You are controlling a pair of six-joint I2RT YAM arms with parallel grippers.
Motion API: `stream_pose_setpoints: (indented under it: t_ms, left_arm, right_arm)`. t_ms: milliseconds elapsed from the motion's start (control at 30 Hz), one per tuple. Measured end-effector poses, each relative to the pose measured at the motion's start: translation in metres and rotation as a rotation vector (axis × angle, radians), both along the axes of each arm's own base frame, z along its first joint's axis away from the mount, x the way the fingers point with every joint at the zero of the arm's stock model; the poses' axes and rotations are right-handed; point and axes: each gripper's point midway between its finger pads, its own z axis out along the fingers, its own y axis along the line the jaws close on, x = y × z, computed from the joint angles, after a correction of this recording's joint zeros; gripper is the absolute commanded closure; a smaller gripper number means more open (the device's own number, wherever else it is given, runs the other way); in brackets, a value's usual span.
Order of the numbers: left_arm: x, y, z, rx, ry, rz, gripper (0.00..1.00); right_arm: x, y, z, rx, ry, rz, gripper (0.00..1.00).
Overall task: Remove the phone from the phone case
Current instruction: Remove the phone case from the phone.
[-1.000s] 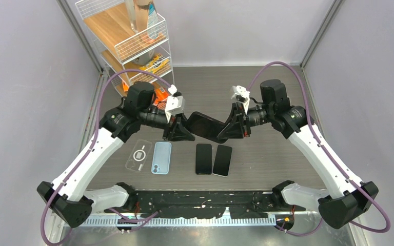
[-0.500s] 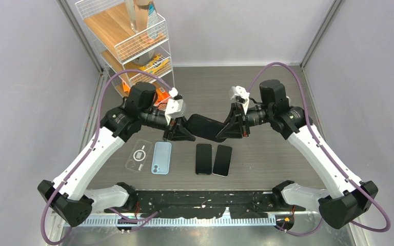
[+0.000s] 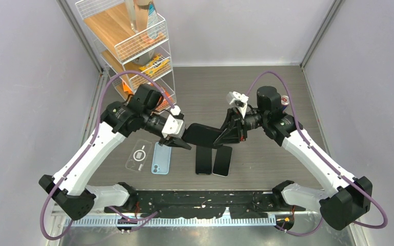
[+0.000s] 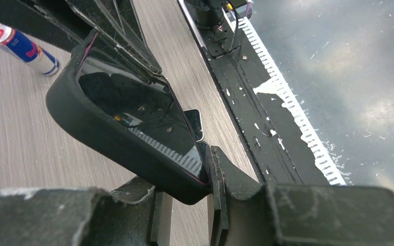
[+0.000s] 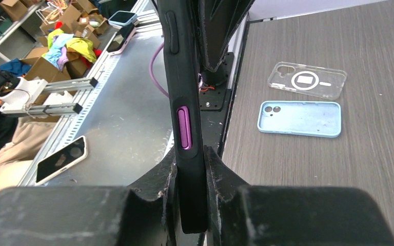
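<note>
Lettering in red on the blue-and-silver can [image 4: 25,48] at the desk's [image 3: 210,82] far right is too blurred to read. The black phone case [image 3: 201,134] — purple side button, phone [image 4: 138,110] inside — hangs over mid-desk; left jaws clamp its left end, right jaws its right. Nearer lie two bare black phones [image 3: 203,159], a blue case [image 3: 161,157] and a clear case [image 3: 139,155].
</note>
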Motion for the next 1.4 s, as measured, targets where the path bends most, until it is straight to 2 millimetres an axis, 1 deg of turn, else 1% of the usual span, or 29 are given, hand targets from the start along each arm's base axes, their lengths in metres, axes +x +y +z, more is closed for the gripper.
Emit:
stream_pose_setpoints:
  t_ms: [333,500,767,900,1067,1100,1167,1200,1233,1367,1400]
  left_arm:
    - [-0.011,-0.004,0.006,0.009,-0.114,-0.115,1.0]
    - [-0.012,-0.005,0.007,0.021,-0.167,-0.157,1.0]
    - [0.0,-0.005,-0.002,0.074,-0.258,-0.173,1.0]
    - [0.008,-0.002,-0.008,0.108,-0.293,-0.161,1.0]
    - [0.016,0.001,-0.013,0.147,-0.325,-0.138,1.0]
    - [0.018,0.001,-0.014,0.154,-0.333,-0.13,0.98]
    - [0.022,0.002,-0.017,0.166,-0.343,-0.111,0.87]
    - [0.024,0.004,-0.021,0.174,-0.344,-0.098,0.79]
    - [0.025,0.005,-0.024,0.181,-0.344,-0.088,0.69]
    - [0.033,0.018,-0.043,0.215,-0.307,-0.024,0.23]
    - [0.034,0.022,-0.047,0.22,-0.29,-0.005,0.15]
  right_arm:
    - [-0.012,-0.002,0.006,0.032,0.022,0.058,0.95]
    - [-0.017,-0.003,0.008,0.035,0.035,0.08,0.95]
    - [-0.022,-0.005,0.0,0.011,0.111,0.085,0.95]
    - [-0.021,-0.005,-0.004,-0.001,0.139,0.073,0.95]
    - [-0.019,-0.006,-0.005,-0.008,0.153,0.056,0.95]
    - [-0.019,-0.006,-0.004,-0.009,0.153,0.052,0.95]
    - [-0.018,-0.007,-0.005,-0.015,0.157,0.034,0.95]
    - [-0.018,-0.007,-0.005,-0.019,0.156,0.025,0.95]
    - [-0.017,-0.008,-0.006,-0.024,0.153,0.013,0.95]
    - [-0.006,-0.008,-0.001,-0.055,0.082,-0.062,0.95]
    - [-0.003,-0.008,0.001,-0.06,0.06,-0.077,0.95]
